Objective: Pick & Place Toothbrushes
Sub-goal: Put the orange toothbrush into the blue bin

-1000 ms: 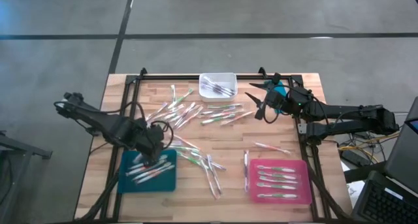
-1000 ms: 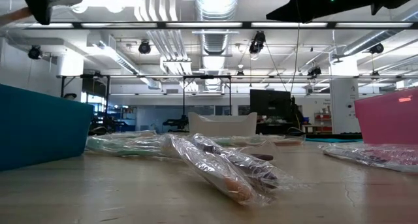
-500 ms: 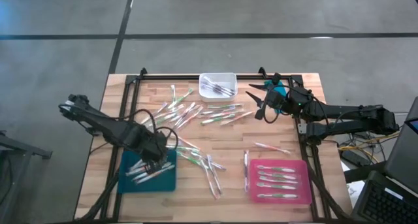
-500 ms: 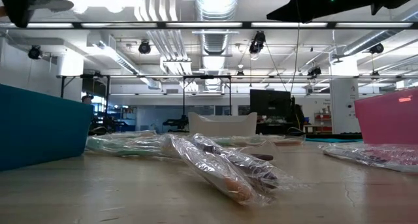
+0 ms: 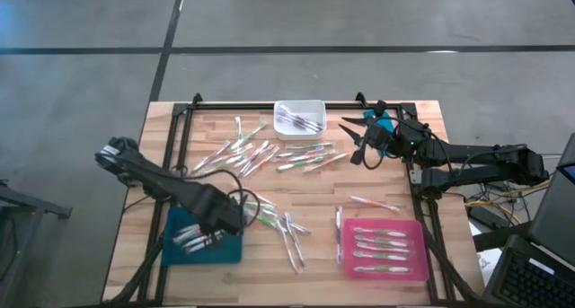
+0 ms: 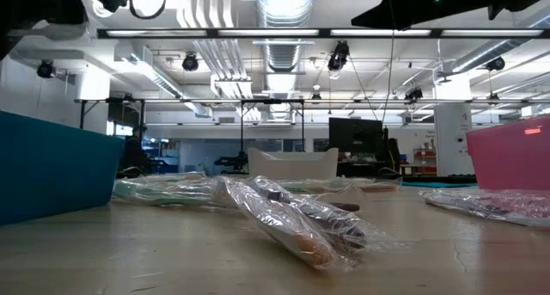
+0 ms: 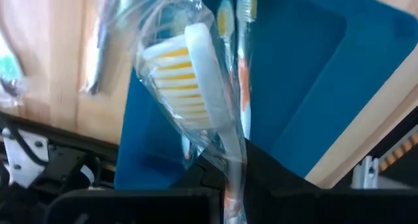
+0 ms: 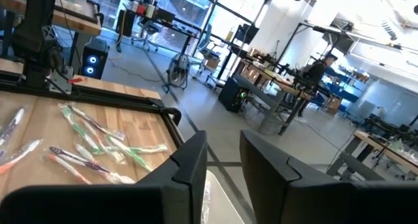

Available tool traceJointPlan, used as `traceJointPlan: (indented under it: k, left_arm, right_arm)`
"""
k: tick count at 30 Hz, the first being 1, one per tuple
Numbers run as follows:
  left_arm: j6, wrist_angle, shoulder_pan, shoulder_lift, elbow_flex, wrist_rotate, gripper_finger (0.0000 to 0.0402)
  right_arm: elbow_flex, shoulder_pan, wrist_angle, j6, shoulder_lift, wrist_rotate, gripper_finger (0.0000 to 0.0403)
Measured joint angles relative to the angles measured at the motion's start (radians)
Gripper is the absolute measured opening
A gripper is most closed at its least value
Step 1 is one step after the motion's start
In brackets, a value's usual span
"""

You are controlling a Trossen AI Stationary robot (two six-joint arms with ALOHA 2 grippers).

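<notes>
Toothbrushes (image 5: pixel 269 154) lie scattered in clear wrappers over the middle of the table (image 5: pixel 395 178), spreading from the white bin (image 5: pixel 299 116) at the far edge down toward the two trays. Teal tray (image 5: pixel 204 235) sits near-left with a few brushes inside; pink tray (image 5: pixel 384 249) sits near-right with a neat row of them. Left gripper (image 5: pixel 225 220) hangs over the teal tray's inner edge, jaws clamped narrow on a wrapped toothbrush with orange bristles (image 7: pixel 189 80), the arm covering part of the tray. Right gripper (image 5: pixel 357 139) hovers by the pile's right end, fingers (image 8: pixel 189 162) with a narrow gap, holding nothing.
</notes>
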Motion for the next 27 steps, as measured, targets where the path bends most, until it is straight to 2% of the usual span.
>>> traceJointPlan:
  k: [7, 16, 22, 27]
  left_arm:
    - [0.173, 0.001, -0.001, 0.083, -0.003, 0.021, 0.0025]
    - [0.286, 0.064, 0.000, 0.149, -0.052, 0.053, 0.0025]
    - [0.322, 0.195, -0.001, 0.150, -0.127, 0.090, 0.0025]
    - [0.342, 0.232, 0.000, 0.149, -0.162, 0.099, 0.0026]
  right_arm:
    - [-0.002, 0.000, 0.000, 0.000, 0.000, 0.000, 0.0061]
    - [-0.002, 0.000, 0.000, 0.001, 0.000, 0.000, 0.0043]
    - [-0.002, 0.000, 0.000, -0.005, 0.000, 0.000, 0.0054]
    - [-0.002, 0.000, 0.000, -0.011, 0.000, 0.000, 0.0071]
